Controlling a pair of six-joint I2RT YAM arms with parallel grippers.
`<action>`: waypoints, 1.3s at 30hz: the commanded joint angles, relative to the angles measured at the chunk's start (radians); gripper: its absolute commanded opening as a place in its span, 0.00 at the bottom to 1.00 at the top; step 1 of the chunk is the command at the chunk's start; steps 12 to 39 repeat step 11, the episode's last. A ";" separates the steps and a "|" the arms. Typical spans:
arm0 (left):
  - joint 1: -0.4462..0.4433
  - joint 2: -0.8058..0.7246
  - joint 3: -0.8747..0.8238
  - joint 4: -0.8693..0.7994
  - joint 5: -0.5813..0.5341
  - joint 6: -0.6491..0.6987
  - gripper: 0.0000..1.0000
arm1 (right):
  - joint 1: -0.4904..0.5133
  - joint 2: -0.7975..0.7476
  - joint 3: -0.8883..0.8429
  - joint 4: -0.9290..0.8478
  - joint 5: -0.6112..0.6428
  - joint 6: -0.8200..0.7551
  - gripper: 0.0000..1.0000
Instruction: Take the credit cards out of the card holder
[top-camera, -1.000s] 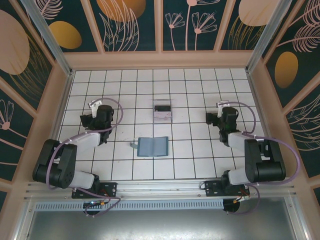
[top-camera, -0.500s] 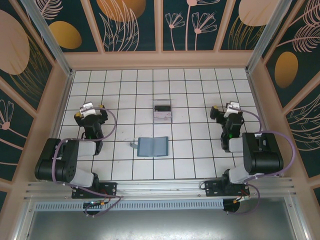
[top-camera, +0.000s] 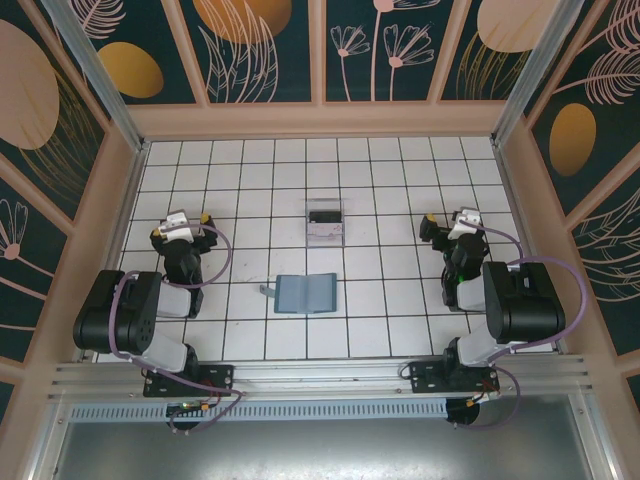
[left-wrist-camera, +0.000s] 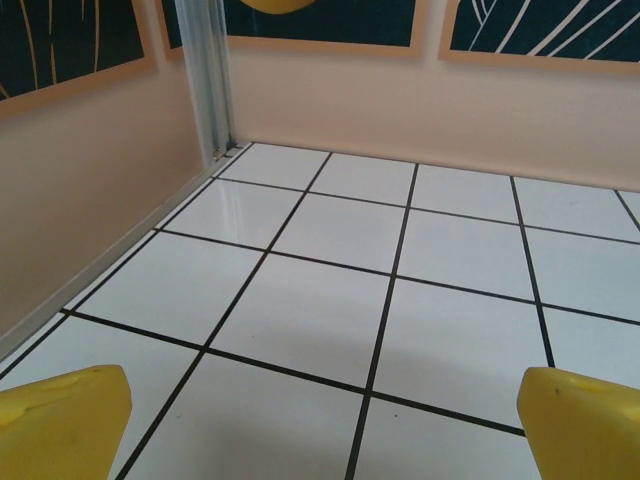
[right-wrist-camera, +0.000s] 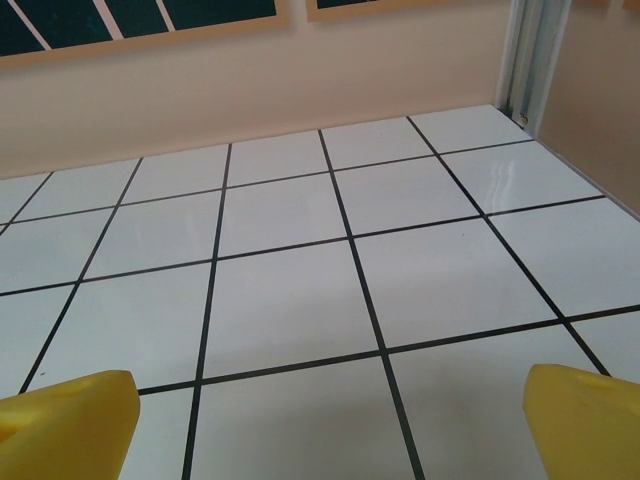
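Broadly, a white tiled table (top-camera: 390, 325) with black grid lines, boxed in by peach walls (top-camera: 320, 120), dark leaf-patterned panels above.

Lower centre of the top view: card holder (top-camera: 306, 293), slate blue, lying flat and spread open on the tiles. Small side tab (top-camera: 266, 291) poking out at its left edge. Touched by neither hand. Contents of its pockets too small to tell.

Just above it in the frame, about a tile row apart: clear plastic box (top-camera: 325, 224), something dark along its far end, identity unclear.

Left of frame, mid-height: left hand (top-camera: 183, 222), released, yellow-tipped fingers spread wide, nothing between them, well apart from the card holder. In the left wrist view, yellow fingertips (left-wrist-camera: 62, 420) at the two lower corners of the picture, bare tile between. Metal corner post (left-wrist-camera: 205, 80) at upper left, at the wall junction.

Right of frame, mid-height: right hand (top-camera: 457, 217), likewise released and empty, well apart from both holder and box. In the right wrist view, yellow fingertips (right-wrist-camera: 65, 420) in the lower corners, bare tiles across the middle, metal post (right-wrist-camera: 530, 55) at upper right.

Left arm (top-camera: 115, 320) and right arm (top-camera: 520, 300) folded back close to their bases near the bottom edge of the top view.
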 joint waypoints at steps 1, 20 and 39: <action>0.006 -0.003 -0.003 0.082 0.011 0.005 0.99 | -0.004 0.004 -0.003 0.056 -0.004 0.013 0.99; 0.006 -0.007 -0.007 0.079 0.012 0.004 0.99 | -0.015 0.005 0.005 0.043 -0.046 0.008 0.99; 0.006 -0.007 -0.007 0.079 0.012 0.004 0.99 | -0.015 0.005 0.005 0.043 -0.046 0.008 0.99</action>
